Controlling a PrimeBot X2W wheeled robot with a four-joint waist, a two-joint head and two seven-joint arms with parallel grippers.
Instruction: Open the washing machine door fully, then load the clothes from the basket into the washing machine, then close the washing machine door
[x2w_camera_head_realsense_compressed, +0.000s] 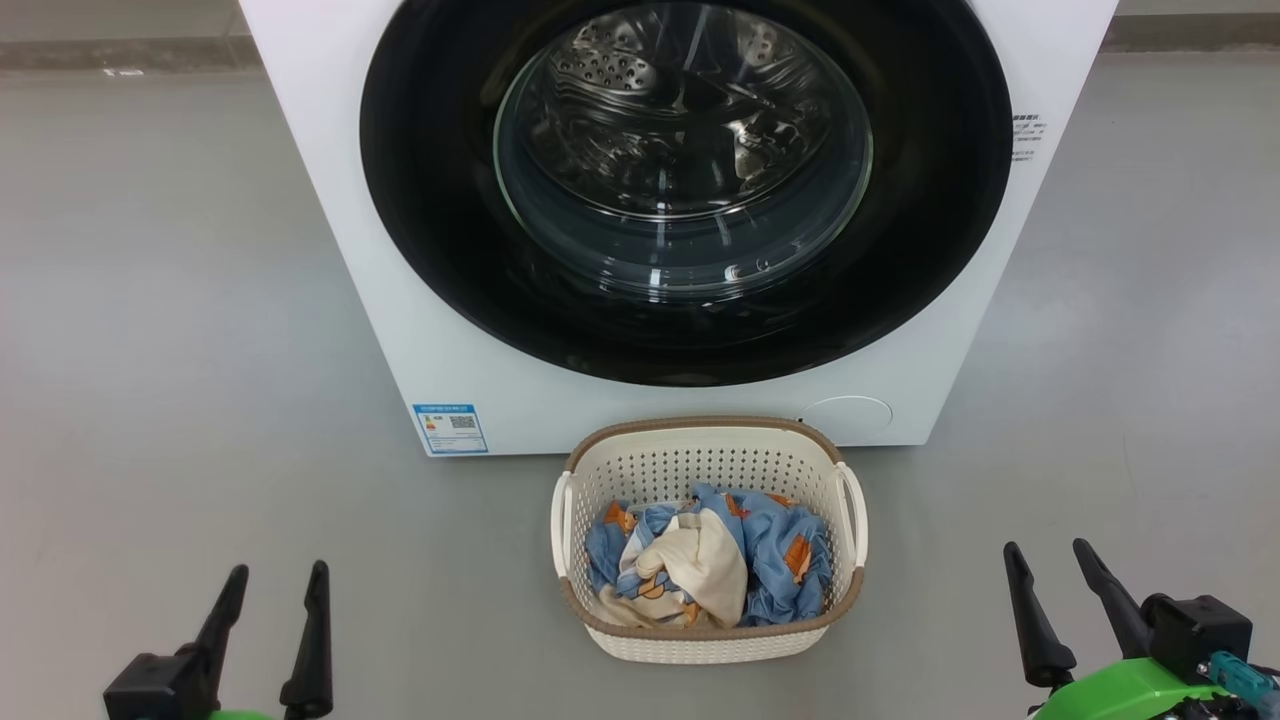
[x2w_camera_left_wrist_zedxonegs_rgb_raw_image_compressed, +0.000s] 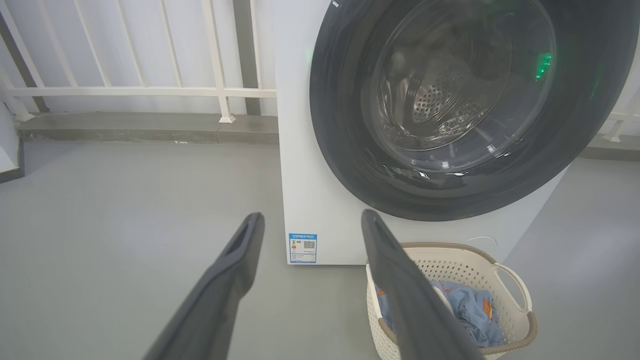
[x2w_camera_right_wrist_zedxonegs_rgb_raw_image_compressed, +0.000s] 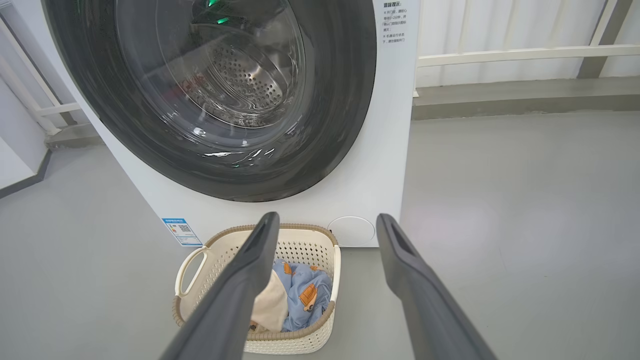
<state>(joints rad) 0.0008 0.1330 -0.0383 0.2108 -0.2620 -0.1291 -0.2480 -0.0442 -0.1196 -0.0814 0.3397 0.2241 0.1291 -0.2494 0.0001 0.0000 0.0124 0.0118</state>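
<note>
The white washing machine (x2w_camera_head_realsense_compressed: 330, 200) stands ahead with its round black-rimmed door (x2w_camera_head_realsense_compressed: 440, 250) shut, the steel drum showing through the glass. On the floor in front sits the cream basket (x2w_camera_head_realsense_compressed: 620, 460), holding blue printed clothes (x2w_camera_head_realsense_compressed: 790, 550) and a cream cloth. My left gripper (x2w_camera_head_realsense_compressed: 277, 582) is open at the lower left, apart from the basket. My right gripper (x2w_camera_head_realsense_compressed: 1050, 555) is open at the lower right. The left wrist view has the door (x2w_camera_left_wrist_zedxonegs_rgb_raw_image_compressed: 340, 150), basket (x2w_camera_left_wrist_zedxonegs_rgb_raw_image_compressed: 515, 285) and open left gripper (x2w_camera_left_wrist_zedxonegs_rgb_raw_image_compressed: 310, 220). From the right wrist I see the door (x2w_camera_right_wrist_zedxonegs_rgb_raw_image_compressed: 350, 75), basket (x2w_camera_right_wrist_zedxonegs_rgb_raw_image_compressed: 210, 250) and open right gripper (x2w_camera_right_wrist_zedxonegs_rgb_raw_image_compressed: 327, 220).
Grey floor (x2w_camera_head_realsense_compressed: 150, 350) spreads on both sides of the machine. A white railing (x2w_camera_left_wrist_zedxonegs_rgb_raw_image_compressed: 150, 91) on a low concrete kerb runs behind it. A blue label sticker (x2w_camera_head_realsense_compressed: 450, 428) and a round white flap (x2w_camera_head_realsense_compressed: 848, 415) sit low on the machine's front.
</note>
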